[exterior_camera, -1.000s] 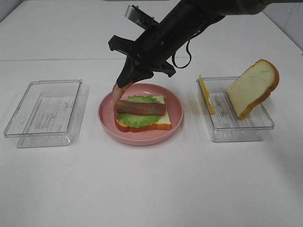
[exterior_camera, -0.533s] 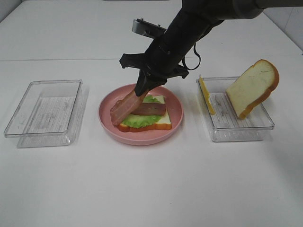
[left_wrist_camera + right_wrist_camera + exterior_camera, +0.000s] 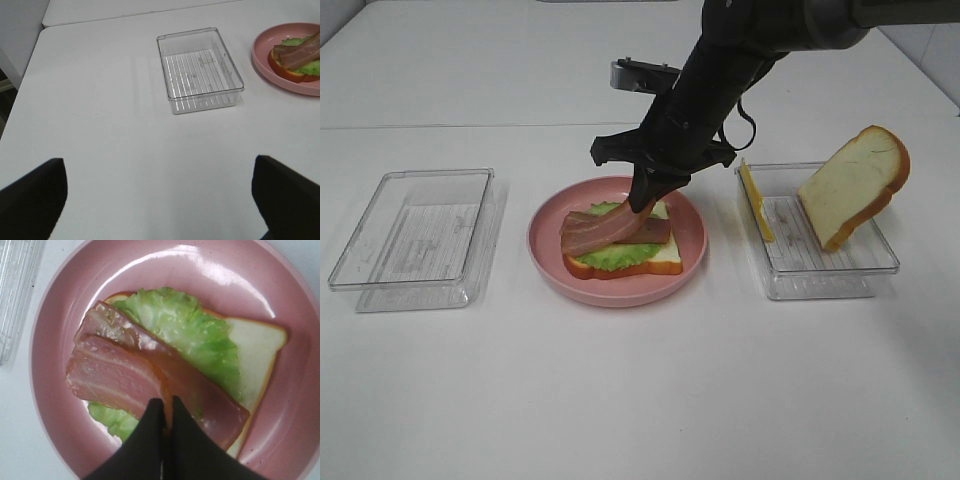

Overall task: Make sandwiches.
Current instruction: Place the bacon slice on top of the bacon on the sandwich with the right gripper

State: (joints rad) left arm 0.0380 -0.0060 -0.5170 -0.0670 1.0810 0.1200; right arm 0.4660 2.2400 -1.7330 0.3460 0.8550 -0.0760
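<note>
On the pink plate (image 3: pixel 545 262) lies one bread slice (image 3: pixel 665 258) topped with green lettuce (image 3: pixel 610 254) and a first meat strip (image 3: pixel 655 232). My right gripper (image 3: pixel 645 203) hovers over the plate's far side, shut on one end of a second meat strip (image 3: pixel 595 231). That strip lies slanted over the first one. In the right wrist view the black fingertips (image 3: pixel 152 415) pinch the upper meat strip (image 3: pixel 112 375) above the lettuce (image 3: pixel 195 335) and bread (image 3: pixel 257 347). My left gripper (image 3: pixel 157 167) stands open over bare table, away from the plate (image 3: pixel 265 65).
A clear tray (image 3: pixel 820 280) on the right holds a yellow cheese slice (image 3: pixel 755 203) standing on edge and a second bread slice (image 3: pixel 855 185) leaning on the tray's far right corner. An empty clear tray (image 3: pixel 415 235), also in the left wrist view (image 3: pixel 200 70), sits left of the plate.
My right gripper has moved right and lower over the plate. The meat strip that hung from it at the plate's left side now lies across the sandwich. The left arm has not moved.
</note>
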